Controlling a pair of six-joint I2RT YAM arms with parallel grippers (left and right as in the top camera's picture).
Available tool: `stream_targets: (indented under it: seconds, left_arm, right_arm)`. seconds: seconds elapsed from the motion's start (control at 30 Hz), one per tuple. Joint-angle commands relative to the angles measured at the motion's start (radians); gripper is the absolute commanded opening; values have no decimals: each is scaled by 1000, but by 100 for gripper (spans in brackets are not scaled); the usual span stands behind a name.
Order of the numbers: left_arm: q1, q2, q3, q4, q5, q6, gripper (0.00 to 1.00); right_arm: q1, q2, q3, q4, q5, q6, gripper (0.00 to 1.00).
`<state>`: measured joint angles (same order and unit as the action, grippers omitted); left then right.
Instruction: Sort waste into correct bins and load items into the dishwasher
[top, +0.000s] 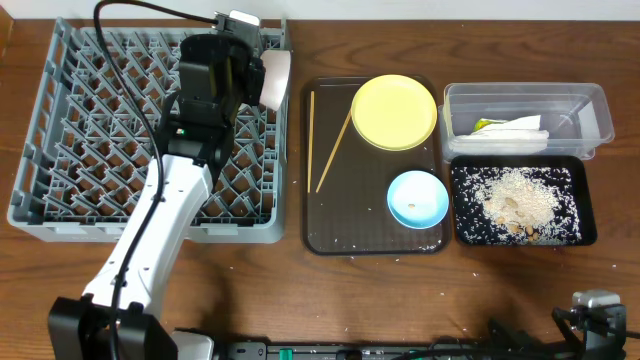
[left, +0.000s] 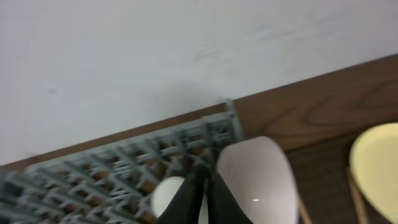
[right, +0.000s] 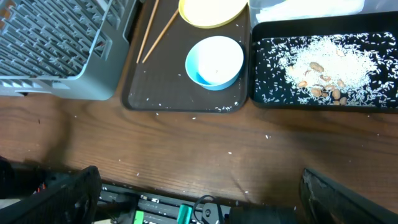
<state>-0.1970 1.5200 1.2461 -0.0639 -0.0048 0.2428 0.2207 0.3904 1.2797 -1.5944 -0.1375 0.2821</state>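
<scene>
Now, on the left sits the grey dish rack, and at its back right corner the left gripper is clenched on the rim of the white bowl, tipped on edge. Moving across: chopsticks, yellow plate and light blue bowl lie on the brown tray. Napkin in the clear tub, crumbs in the black tray. The right gripper gapes wide, empty.

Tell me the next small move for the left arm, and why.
Probably lower the white bowl a little into the rack before releasing. The left gripper is shut on its rim, and the bowl hangs on edge at the rack's far right corner, seemingly not seated yet.
</scene>
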Motion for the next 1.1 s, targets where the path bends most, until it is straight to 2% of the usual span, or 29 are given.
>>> stream_targets:
  seconds: [0.0, 0.27, 0.73, 1.07]
  left_arm:
    - [2, 39, 22, 1, 114, -16, 8]
    - [2, 83, 22, 32, 229, -16, 8]
    - [2, 194, 22, 77, 227, -16, 8]
    - [2, 235, 22, 79, 151, -3, 8]
  right_arm:
    - [-13, 0, 0, 0, 6, 9, 99]
    - [-13, 0, 0, 0, 6, 9, 99]
    - [-13, 0, 0, 0, 6, 9, 99]
    - [-13, 0, 0, 0, 6, 9, 99]
